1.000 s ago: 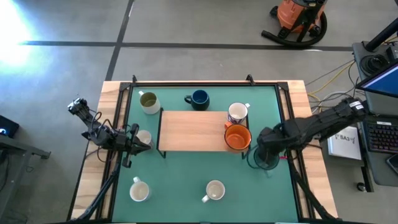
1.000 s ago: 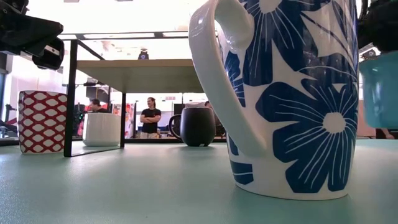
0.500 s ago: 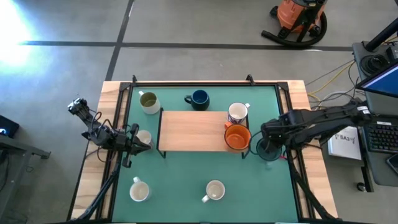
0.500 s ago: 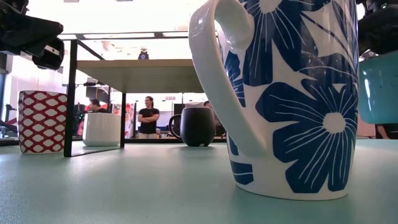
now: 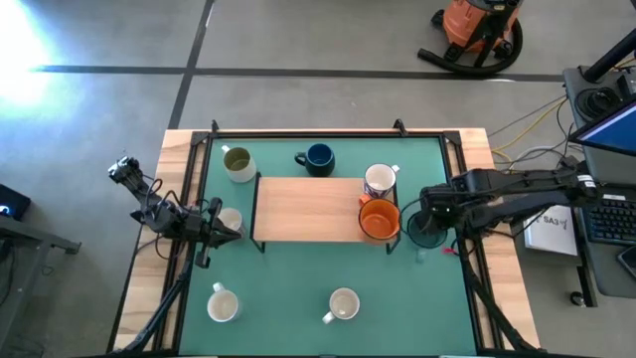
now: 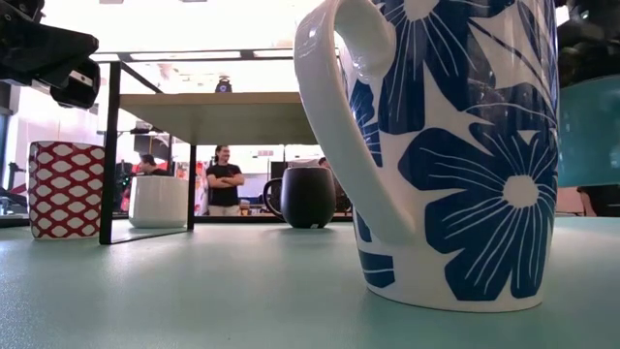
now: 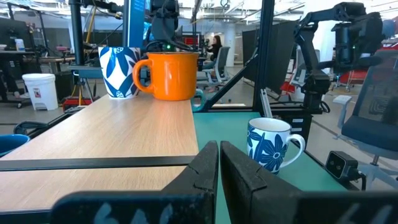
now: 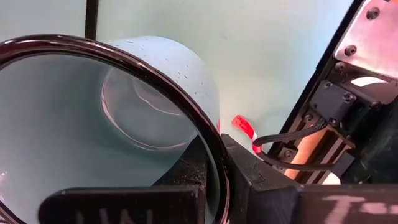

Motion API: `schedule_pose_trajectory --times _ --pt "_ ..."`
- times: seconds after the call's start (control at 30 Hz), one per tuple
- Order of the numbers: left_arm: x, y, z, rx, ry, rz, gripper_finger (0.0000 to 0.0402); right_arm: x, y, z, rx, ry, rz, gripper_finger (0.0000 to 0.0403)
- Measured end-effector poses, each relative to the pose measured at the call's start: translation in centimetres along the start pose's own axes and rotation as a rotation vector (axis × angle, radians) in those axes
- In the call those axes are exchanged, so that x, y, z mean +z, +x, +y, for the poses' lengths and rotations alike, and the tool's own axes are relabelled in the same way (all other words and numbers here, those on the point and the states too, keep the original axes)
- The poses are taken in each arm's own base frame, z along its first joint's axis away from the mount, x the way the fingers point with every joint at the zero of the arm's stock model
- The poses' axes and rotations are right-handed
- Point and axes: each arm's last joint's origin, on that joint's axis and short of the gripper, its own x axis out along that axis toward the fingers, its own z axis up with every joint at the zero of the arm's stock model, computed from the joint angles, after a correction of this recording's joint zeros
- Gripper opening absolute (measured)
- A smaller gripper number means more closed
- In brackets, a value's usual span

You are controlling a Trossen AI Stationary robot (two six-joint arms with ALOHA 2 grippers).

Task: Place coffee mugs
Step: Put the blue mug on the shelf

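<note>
My right gripper (image 5: 425,221) is shut on the larger teal mug (image 5: 429,235) just right of the wooden riser (image 5: 308,209); the mug also shows at the low view's right edge (image 6: 589,136). On the riser's right end stand the orange mug (image 5: 379,220) and a white patterned mug (image 5: 380,181). The navy mug (image 5: 318,157) and olive mug (image 5: 238,162) stand behind the riser. My left gripper (image 5: 213,225), shut (image 7: 218,163), waits by a white mug (image 5: 231,219) at the riser's left end. Two more mugs (image 5: 222,303) (image 5: 343,305) stand near the front edge. My right gripper (image 8: 214,146) pinches the teal mug's wall at its dark rim (image 8: 208,127), one finger inside the cup and one outside. The fingers come from above, pointing down. The mug (image 6: 589,136) hangs upright below them, lifted clear of the table.
Black frame rails (image 5: 457,159) run along the table's sides and back. The riser's thin black legs (image 6: 109,155) stand on the green mat (image 5: 298,288). A blue-flowered mug (image 6: 455,145) fills the low view. People stand in the room beyond.
My right gripper has carried the teal mug from the mat toward the far edge and a little upward, ending beside the riser's right end and the orange mug. The mug has stayed upright in the hold.
</note>
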Motion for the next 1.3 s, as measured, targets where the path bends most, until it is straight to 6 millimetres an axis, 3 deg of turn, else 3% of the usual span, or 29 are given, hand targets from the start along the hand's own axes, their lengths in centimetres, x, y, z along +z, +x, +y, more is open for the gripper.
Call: schedule_pose_trajectory --times 0.53,0.87,1.1,1.3 --pt "0.0 0.0 0.0 0.0 0.0 0.0 0.0 4.0 -0.8 -1.6 0.053 0.133 -0.044 0.0013" --pt "0.0 0.0 0.0 0.0 0.0 0.0 0.0 6.8 -2.6 -2.1 0.163 0.153 -0.165 0.0013" --pt "0.0 0.0 0.0 0.0 0.0 0.0 0.0 10.0 -1.7 -2.8 0.057 0.171 -0.192 0.0013" --pt "0.0 0.0 0.0 0.0 0.0 0.0 0.0 13.8 -0.7 -3.7 0.05 0.153 -0.213 0.0013"
